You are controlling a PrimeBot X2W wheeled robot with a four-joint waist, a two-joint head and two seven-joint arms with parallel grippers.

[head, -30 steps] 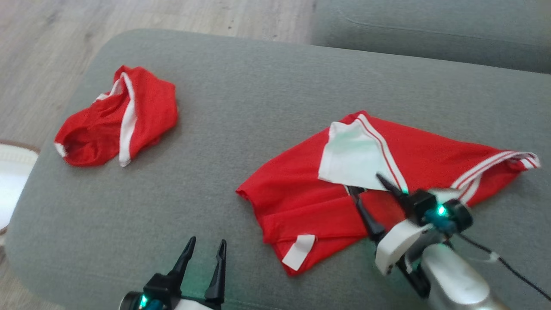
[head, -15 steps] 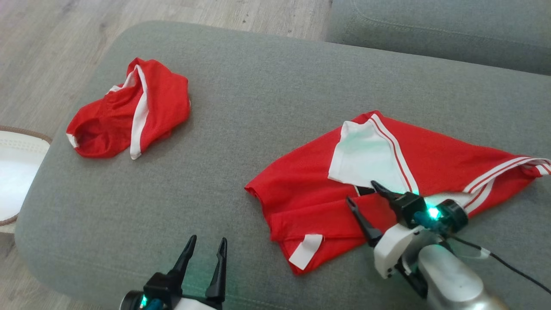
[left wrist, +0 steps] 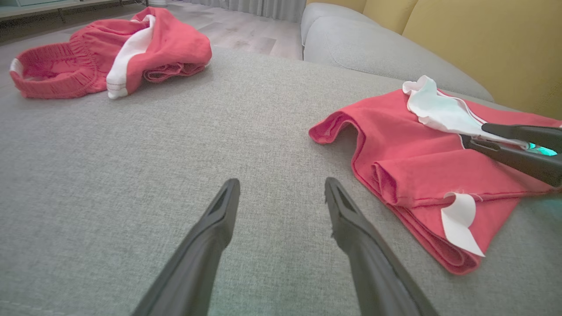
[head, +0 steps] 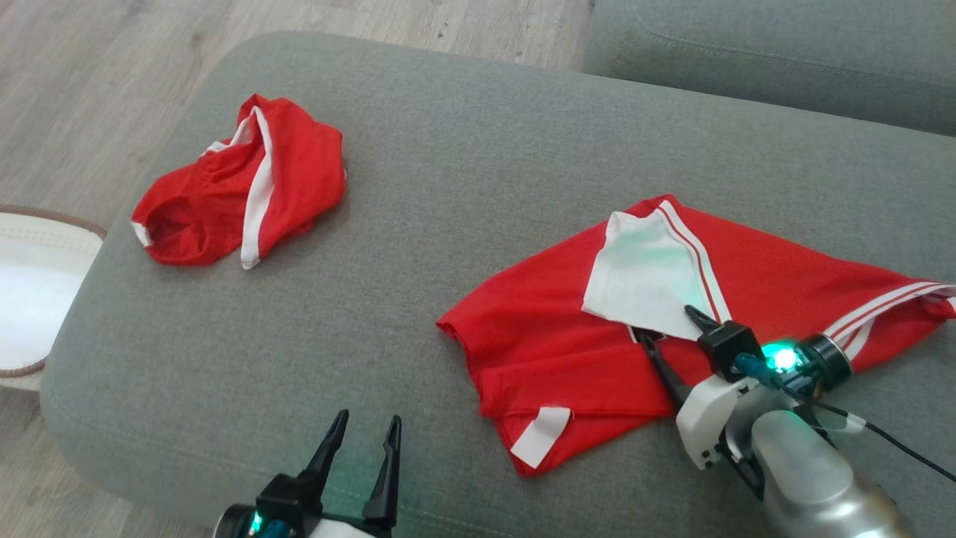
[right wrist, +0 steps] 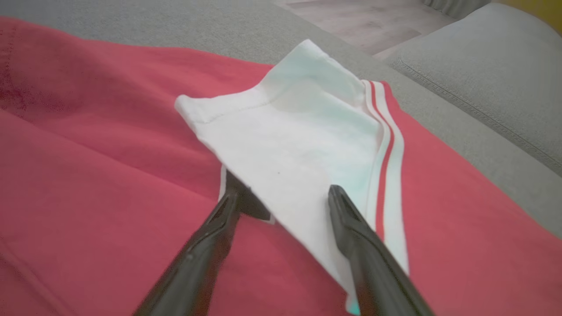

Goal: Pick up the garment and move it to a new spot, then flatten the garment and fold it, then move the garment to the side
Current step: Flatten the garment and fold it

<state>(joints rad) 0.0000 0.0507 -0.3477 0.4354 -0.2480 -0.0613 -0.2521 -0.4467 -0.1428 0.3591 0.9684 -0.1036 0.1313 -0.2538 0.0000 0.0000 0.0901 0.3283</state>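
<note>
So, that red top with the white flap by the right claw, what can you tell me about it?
The red top looks like thin jersey cloth, partly folded, lying fairly flat on the grey cushion. A white panel edged with red and white stripes lies turned over its middle; a white patch shows at its near corner. The right gripper is open, fingers either side of the panel's tip.

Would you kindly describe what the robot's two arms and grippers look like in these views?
Both the left gripper and the right gripper have two long, tapering black fingers on a black base with a glowing green light. The right one sits on a white housing and a rounded silver-grey forearm, with a thin black cable trailing beside it.
</note>
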